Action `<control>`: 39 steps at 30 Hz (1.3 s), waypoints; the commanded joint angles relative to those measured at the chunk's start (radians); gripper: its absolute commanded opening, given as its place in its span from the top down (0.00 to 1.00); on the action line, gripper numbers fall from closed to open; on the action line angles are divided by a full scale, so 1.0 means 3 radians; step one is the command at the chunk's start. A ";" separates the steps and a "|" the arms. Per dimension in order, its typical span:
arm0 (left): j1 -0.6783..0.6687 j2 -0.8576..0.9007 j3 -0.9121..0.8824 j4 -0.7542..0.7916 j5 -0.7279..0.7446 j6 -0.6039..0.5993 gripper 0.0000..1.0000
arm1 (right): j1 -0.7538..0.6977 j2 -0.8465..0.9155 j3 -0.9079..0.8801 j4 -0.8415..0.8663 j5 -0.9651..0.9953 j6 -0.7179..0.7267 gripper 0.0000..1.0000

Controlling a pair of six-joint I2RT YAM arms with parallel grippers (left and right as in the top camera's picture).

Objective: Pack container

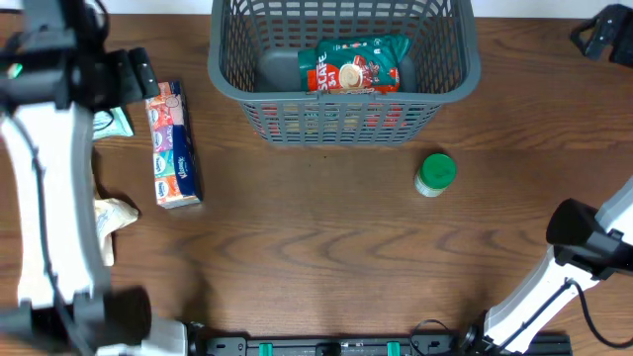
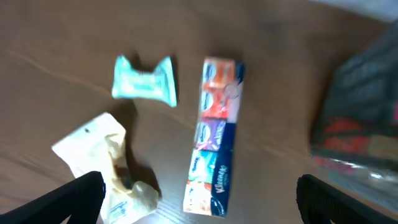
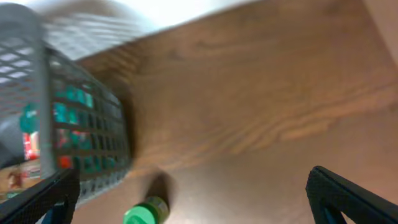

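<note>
Ahead of left gripper point(image 2: 200, 202), spread wide and empty, we note the Kleenex pack point(image 2: 216, 134), long axis across the closing line; right gripper point(image 3: 193, 196), equally wide, empty, well apart.

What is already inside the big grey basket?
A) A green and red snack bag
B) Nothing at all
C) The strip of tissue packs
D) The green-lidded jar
A: the overhead view shows the green and red snack bag lying inside the basket, while the green-lidded jar and the tissue packs sit outside it on the table.
</note>
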 commanded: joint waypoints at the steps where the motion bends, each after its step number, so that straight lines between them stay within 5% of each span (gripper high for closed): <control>1: 0.0011 0.0312 -0.0006 0.0000 -0.0004 -0.0029 0.02 | -0.0055 0.0069 -0.0179 0.0024 0.0013 0.0075 0.01; 9: 0.0011 0.0940 -0.0201 0.0220 0.0013 -0.0024 0.02 | -0.0053 0.0069 -0.0752 0.0214 0.0008 0.0076 0.01; 13: 0.0013 0.1190 -0.0301 0.0373 0.0392 0.0170 0.02 | -0.0053 0.0069 -0.0886 0.0256 0.0008 0.0051 0.01; 33: 0.0017 0.1635 -0.0964 0.0940 0.0511 0.0336 0.01 | -0.0053 0.0069 -0.0905 0.0309 0.0009 0.0003 0.01; 39: 0.0017 0.1635 -0.0965 0.0821 0.0512 0.0333 0.59 | -0.0053 0.0069 -0.0907 0.0300 0.0009 -0.0001 0.01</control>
